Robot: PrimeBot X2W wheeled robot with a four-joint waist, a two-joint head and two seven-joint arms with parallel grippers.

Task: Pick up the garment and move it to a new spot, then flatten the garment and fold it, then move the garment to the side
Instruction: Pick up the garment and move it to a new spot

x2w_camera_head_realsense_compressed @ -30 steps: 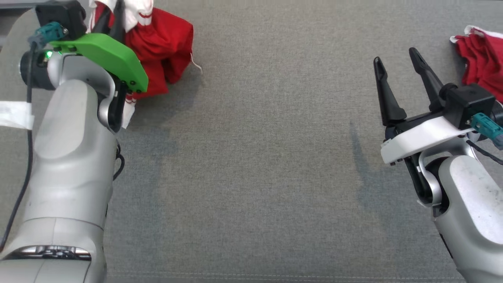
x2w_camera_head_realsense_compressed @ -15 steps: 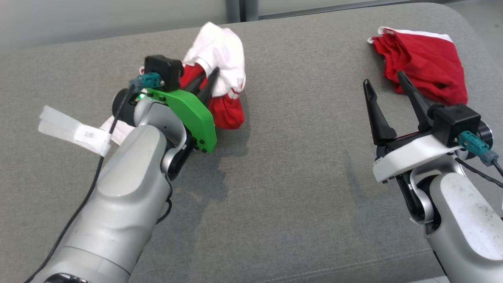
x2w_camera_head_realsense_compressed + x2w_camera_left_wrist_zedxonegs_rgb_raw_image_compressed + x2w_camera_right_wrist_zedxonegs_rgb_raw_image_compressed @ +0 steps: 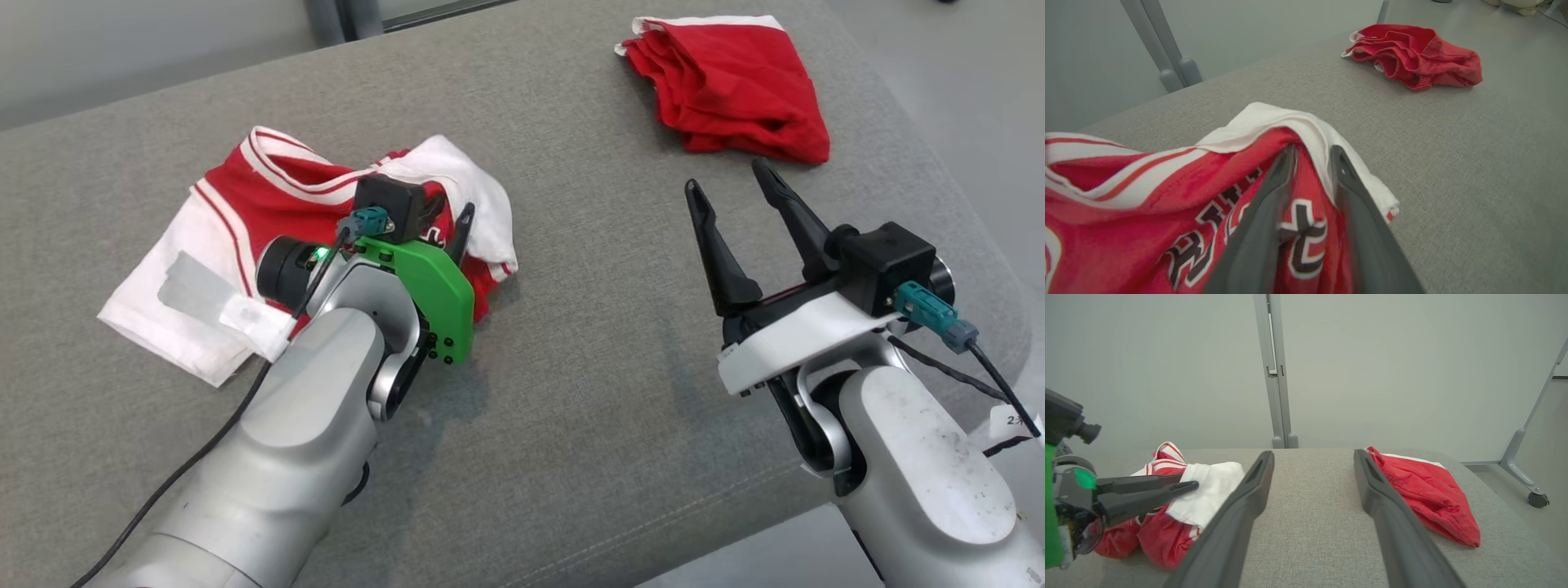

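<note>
Near: your right gripper [image 3: 727, 175] is hovering wide open, empty, over the grey padded surface's [image 3: 571, 367] right side | Middle: your left gripper [image 3: 453, 208] is sitting narrowly parted around a fold of the jersey [image 3: 245, 184], which is lying crumpled toward the left edge; grip unclear | Far right corner: red garment [image 3: 735, 90] is lying bunched | Progress: relocation is looking done; flattening, folding and siding are waiting.

Left tool [image 3: 451, 206] low, fingers narrowly parted — right tool [image 3: 727, 175] hovers apart, fingers spread wide.
</note>
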